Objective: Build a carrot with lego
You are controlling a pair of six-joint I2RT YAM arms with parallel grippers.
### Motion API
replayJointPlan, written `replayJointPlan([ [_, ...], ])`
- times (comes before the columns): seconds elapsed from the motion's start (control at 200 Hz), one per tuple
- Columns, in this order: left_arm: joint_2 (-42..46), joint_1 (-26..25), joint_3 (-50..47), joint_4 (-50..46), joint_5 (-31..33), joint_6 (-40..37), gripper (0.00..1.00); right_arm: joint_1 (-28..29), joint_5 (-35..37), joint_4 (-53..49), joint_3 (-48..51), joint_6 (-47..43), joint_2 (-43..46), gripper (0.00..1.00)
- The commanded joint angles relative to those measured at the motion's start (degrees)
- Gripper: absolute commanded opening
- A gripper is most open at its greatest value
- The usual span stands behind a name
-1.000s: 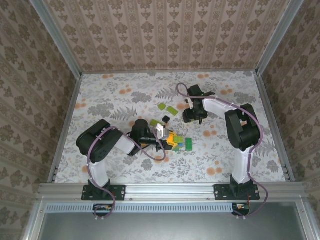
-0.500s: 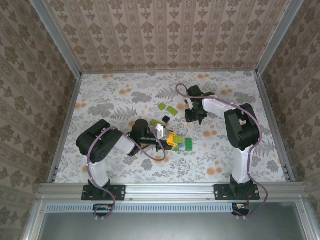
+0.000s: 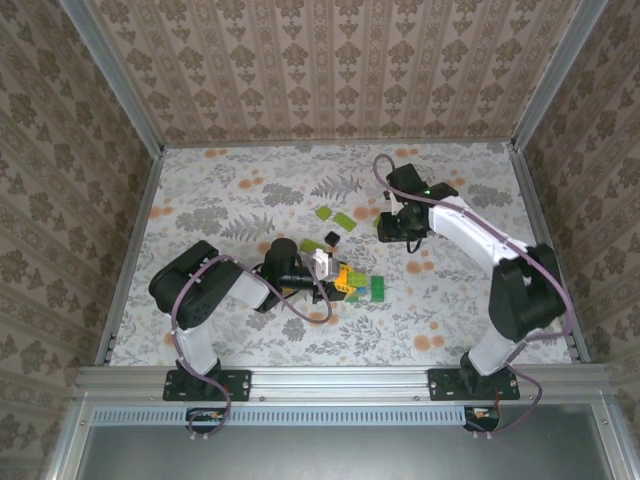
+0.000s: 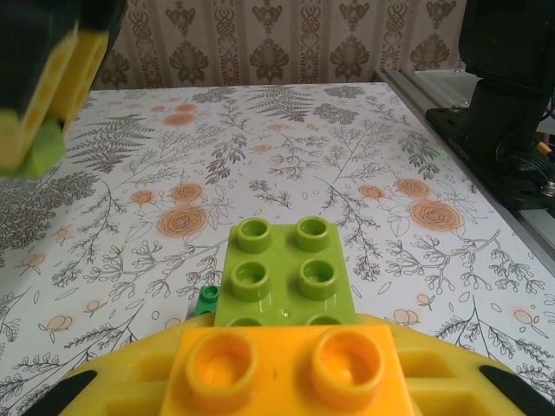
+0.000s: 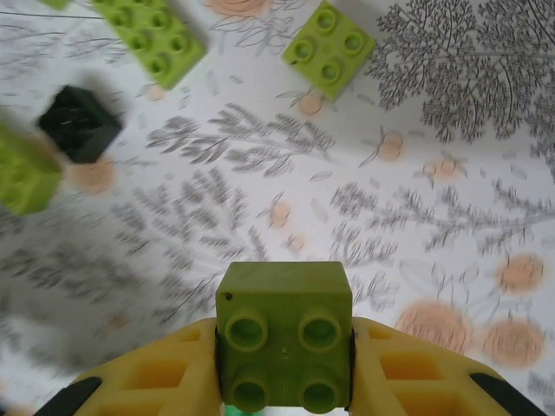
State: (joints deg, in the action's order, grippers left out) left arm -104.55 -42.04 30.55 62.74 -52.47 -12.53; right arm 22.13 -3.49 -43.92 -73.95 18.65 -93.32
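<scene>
My left gripper (image 4: 290,368) (image 3: 335,277) is shut on an orange lego brick (image 4: 290,360) (image 3: 347,279), low over the table's middle. A lime-green brick (image 4: 284,270) sticks out from under the orange one, studs up; together they look like part of the carrot. A tiny dark green piece (image 4: 206,301) shows beside it. My right gripper (image 5: 284,347) (image 3: 393,228) is shut on a lime-green square brick (image 5: 284,334), raised above the table at the back right. Loose lego below it: two lime bricks (image 5: 149,35) (image 5: 329,48), a black one (image 5: 80,124) and another lime one (image 5: 26,178).
My right gripper, blurred, hangs with its lime brick at the upper left of the left wrist view. Green bricks (image 3: 378,288) lie right of the left gripper. The loose lime bricks (image 3: 335,217) sit mid-table. Metal rails (image 3: 540,240) and papered walls fence the floral table (image 3: 230,200).
The right gripper closed on the lime-green brick and lifted it, shifting slightly right as its elbow swung out to the right. The left arm stayed still.
</scene>
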Motion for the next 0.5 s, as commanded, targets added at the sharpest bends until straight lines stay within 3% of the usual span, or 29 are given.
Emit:
replayJointPlan([
  [0.0,0.65,-0.31,-0.16,-2.15,1.70,-1.75,0.25,2.20,-2.09,-5.51,1.35,5.42,4.71,0.25],
  [0.19,1.10,-0.32,-0.66,-1.83,2.23,-1.70,0.23,6.52,-5.35,-7.36,2.44,10.43,8.88,0.24],
  [0.495,0.93,-0.38,-0.75,-1.81,3.19,-1.99,0.18,11.15,-4.87,-6.80,6.51,17.12,11.53,0.22],
])
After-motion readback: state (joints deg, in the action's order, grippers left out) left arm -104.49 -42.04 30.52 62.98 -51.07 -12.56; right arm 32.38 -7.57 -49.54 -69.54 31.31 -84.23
